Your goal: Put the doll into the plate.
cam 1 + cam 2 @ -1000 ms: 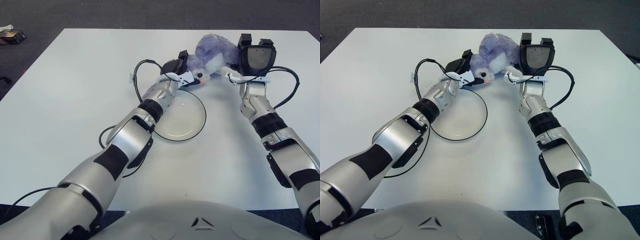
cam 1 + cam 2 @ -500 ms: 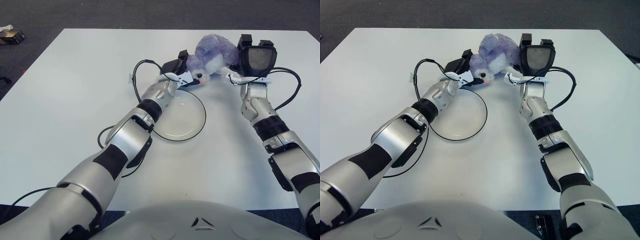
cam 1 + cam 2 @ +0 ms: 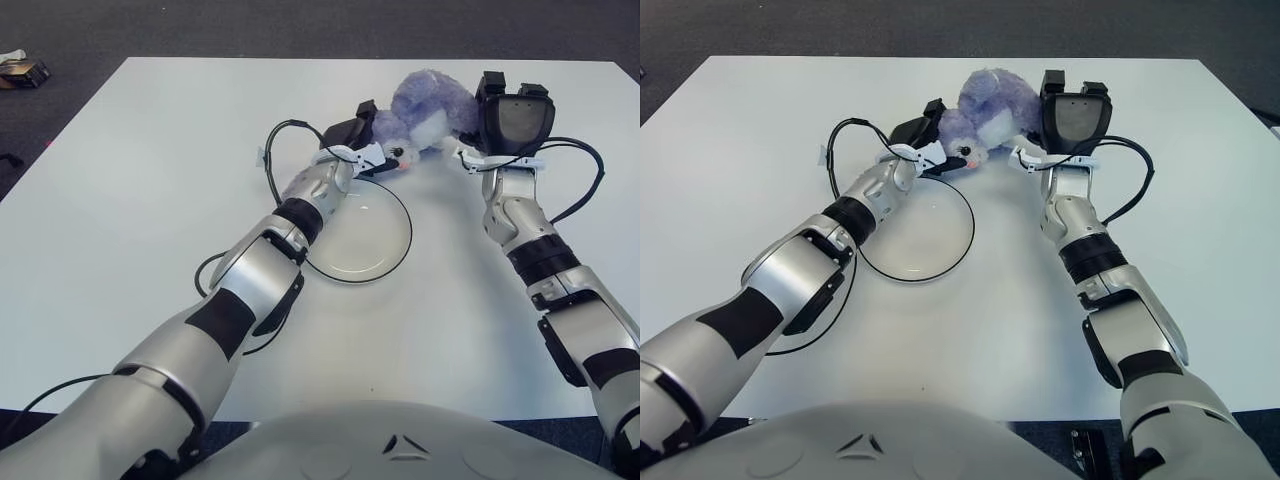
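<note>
Both of our hands are at the far end of the white table [image 3: 130, 180], one on each side of a soft purple plush doll with a pale face and a small pink nose [image 3: 425, 108]. Our left hand [image 3: 352, 138] presses against the doll's left side, by its face, but we cannot tell whether its fingers are curled around the fabric. Our right hand [image 3: 512, 118] stands upright just beside the doll's right side, dark back facing us, and again the fingers are hidden, so we cannot tell its grip.

The doll lies with its long axis running left to right between the two hands. It sits just beyond the far rim of the round clear plate with a thin dark edge [image 3: 385, 262], which lies nearer to us and slightly left. We judge the doll must come toward us and down.
</note>
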Robot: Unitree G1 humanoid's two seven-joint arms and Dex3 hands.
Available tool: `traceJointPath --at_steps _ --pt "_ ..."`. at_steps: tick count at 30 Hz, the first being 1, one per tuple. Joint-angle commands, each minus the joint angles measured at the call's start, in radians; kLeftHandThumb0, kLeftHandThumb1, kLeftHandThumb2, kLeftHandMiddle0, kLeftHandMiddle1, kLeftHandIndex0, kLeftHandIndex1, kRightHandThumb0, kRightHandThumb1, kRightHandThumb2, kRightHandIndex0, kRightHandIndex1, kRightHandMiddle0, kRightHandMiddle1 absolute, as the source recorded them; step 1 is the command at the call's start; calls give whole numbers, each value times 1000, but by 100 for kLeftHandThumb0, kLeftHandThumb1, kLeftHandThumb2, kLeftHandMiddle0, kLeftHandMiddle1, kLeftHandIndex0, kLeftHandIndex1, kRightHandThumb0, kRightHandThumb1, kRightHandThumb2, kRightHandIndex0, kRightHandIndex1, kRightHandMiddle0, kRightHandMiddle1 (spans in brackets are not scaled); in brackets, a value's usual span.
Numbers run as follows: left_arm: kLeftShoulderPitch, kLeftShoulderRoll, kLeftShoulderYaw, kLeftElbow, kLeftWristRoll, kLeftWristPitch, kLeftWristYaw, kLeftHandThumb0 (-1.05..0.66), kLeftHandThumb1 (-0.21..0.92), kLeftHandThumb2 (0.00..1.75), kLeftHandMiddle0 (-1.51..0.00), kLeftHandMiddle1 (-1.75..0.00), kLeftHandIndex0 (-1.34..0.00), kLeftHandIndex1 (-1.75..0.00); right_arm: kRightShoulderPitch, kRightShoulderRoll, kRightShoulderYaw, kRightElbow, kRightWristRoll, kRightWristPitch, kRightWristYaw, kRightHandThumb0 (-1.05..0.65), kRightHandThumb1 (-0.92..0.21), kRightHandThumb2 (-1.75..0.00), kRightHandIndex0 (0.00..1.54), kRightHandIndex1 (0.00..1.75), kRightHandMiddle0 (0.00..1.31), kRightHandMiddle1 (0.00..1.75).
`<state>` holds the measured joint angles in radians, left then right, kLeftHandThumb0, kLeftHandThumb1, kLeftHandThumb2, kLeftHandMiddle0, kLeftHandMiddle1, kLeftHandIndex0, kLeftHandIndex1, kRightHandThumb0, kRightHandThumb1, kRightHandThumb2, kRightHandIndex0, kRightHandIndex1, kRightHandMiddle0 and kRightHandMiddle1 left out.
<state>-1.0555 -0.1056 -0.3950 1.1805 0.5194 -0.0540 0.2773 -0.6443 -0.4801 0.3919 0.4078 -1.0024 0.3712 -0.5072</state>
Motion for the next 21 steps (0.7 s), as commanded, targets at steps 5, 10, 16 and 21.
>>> traceJointPath --at_steps 5,10,16,21 --pt "-14 9 9 17 -7 -4 -3 39 61 78 -54 -154 -33 -175 31 -1 -40 -63 36 -10 43 -19 -92 -16 71 173 46 159" --pt "-14 10 17 21 -15 -9 4 39 59 80 -54 -155 -39 -175 53 23 -89 -119 88 -5 77 -47 -92 -21 56 157 37 129" --pt "-14 10 18 22 -15 -10 4 39 59 81 -54 -155 -41 -175 59 26 -99 -130 86 -8 87 -53 -92 -22 53 151 36 124" --pt "-13 17 20 27 -18 -19 6 39 57 84 -54 -157 -41 -175 128 99 -265 -260 377 -114 177 -63 -92 -48 31 122 21 109"
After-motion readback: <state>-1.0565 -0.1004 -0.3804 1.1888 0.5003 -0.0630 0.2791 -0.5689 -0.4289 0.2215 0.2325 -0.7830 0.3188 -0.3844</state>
